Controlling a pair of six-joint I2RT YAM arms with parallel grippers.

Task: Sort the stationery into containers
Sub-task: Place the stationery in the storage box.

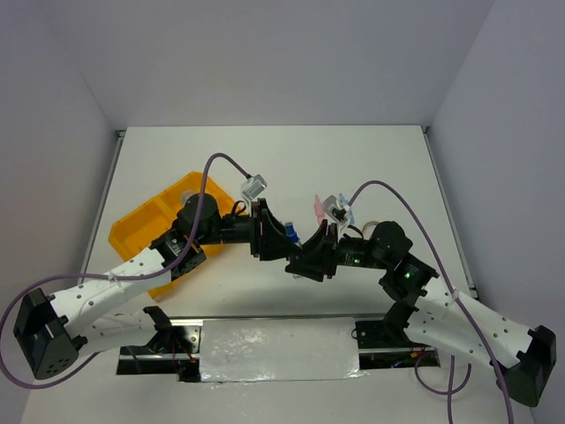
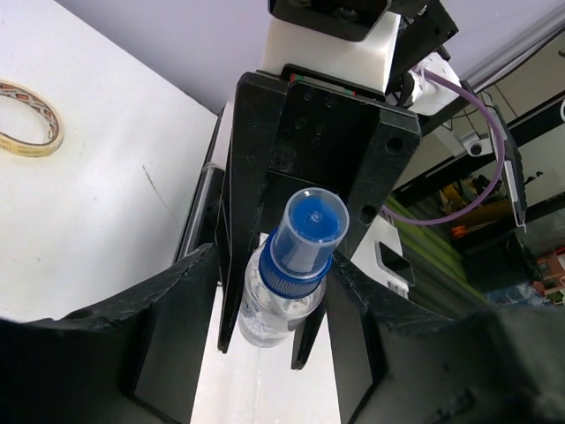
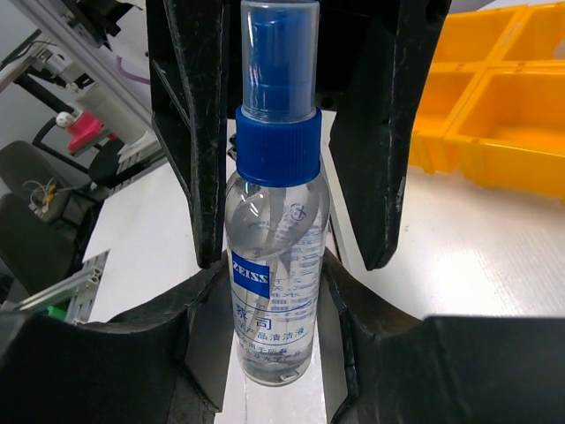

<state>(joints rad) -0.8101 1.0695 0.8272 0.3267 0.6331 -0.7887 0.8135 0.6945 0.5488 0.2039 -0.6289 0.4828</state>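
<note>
— What's the setting?

— A white surface boxed in by pale walls. A yellow-orange tray with several compartments sits toward its left side in the overhead view.

— Where's the spray bottle?

— The spray bottle is up off the surface, to the right of the tray and well apart from it, between the two arms.

— Which way does it point?

— Its long axis runs across the line between the hands. The blue collar and clear cap point toward the far side of the surface, and the base points toward the near side.

— Who has it?

— The right hand is clamped on the lower body, with a finger pressed against each side alongside the label. The left hand, the one nearer the tray, has its fingers spread around the cap end, and a gap shows on both sides.

— Anything else?

— A beige tape ring lies flat on the surface, farther from the tray than the bottle.
</note>
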